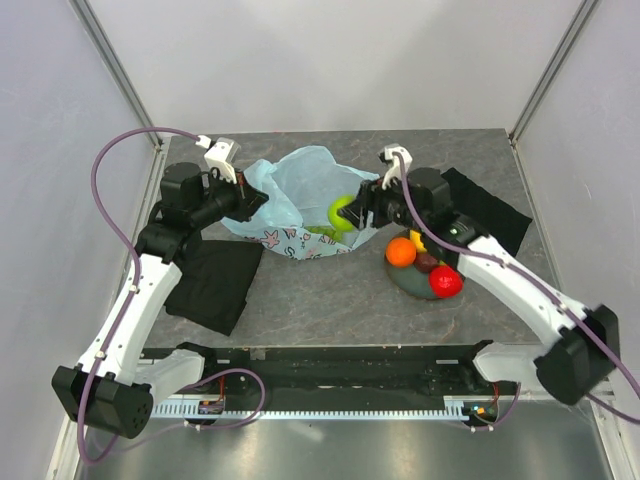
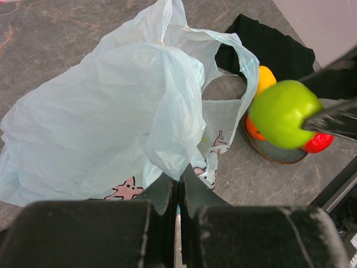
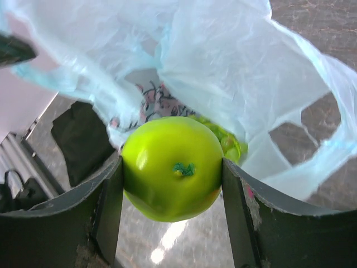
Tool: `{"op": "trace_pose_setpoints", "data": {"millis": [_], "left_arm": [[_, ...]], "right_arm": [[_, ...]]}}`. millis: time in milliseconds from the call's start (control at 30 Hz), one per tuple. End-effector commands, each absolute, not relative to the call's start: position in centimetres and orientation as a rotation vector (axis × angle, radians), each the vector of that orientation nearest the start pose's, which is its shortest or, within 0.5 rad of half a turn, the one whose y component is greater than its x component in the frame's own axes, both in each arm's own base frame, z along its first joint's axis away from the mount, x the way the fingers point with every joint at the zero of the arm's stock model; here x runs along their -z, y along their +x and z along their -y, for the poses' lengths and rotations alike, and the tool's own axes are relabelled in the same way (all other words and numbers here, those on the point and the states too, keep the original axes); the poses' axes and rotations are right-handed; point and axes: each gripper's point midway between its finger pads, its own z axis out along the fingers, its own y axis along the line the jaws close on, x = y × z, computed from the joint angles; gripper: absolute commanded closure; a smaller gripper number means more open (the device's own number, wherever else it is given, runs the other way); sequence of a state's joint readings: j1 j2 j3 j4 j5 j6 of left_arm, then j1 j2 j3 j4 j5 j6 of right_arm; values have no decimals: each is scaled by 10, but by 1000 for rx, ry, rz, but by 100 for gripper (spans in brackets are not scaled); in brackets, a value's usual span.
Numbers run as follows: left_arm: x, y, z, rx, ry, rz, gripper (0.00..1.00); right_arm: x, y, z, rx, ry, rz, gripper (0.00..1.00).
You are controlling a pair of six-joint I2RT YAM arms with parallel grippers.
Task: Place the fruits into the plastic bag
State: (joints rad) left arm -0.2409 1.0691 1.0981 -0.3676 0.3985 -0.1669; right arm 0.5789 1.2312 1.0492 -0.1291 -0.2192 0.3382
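Note:
The light-blue plastic bag (image 1: 295, 195) lies at the table's middle back. My left gripper (image 1: 250, 205) is shut on its left edge (image 2: 167, 151) and holds it up. My right gripper (image 1: 352, 215) is shut on the green apple (image 1: 341, 213), held above the table at the bag's mouth; the apple also shows in the right wrist view (image 3: 172, 167) and in the left wrist view (image 2: 283, 114). The green grape bunch (image 3: 226, 142) lies inside the bag. The orange (image 1: 401, 251), yellow fruit (image 1: 417, 239), dark purple fruit (image 1: 427, 263) and red apple (image 1: 446, 281) sit on the plate (image 1: 408, 281).
A black cloth (image 1: 213, 282) lies at the left front, under my left arm. Another black cloth (image 1: 490, 212) lies at the back right, behind the plate. The table's front edge runs along a black rail (image 1: 330, 365).

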Motion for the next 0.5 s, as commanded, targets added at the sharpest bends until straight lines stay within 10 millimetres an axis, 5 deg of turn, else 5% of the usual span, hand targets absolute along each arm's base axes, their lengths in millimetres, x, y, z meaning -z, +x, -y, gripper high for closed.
{"op": "trace_pose_setpoints", "data": {"millis": [0, 200, 467], "left_arm": [[-302, 315, 159, 678, 374, -1868, 98], [-302, 313, 163, 706, 381, -1865, 99], [-303, 313, 164, 714, 388, -1858, 98]], "right_arm": [[-297, 355, -289, -833, -345, -1817, 100], [-269, 387, -313, -753, -334, -1877, 100], [-226, 384, -387, -772, -454, -1944, 100]]}}
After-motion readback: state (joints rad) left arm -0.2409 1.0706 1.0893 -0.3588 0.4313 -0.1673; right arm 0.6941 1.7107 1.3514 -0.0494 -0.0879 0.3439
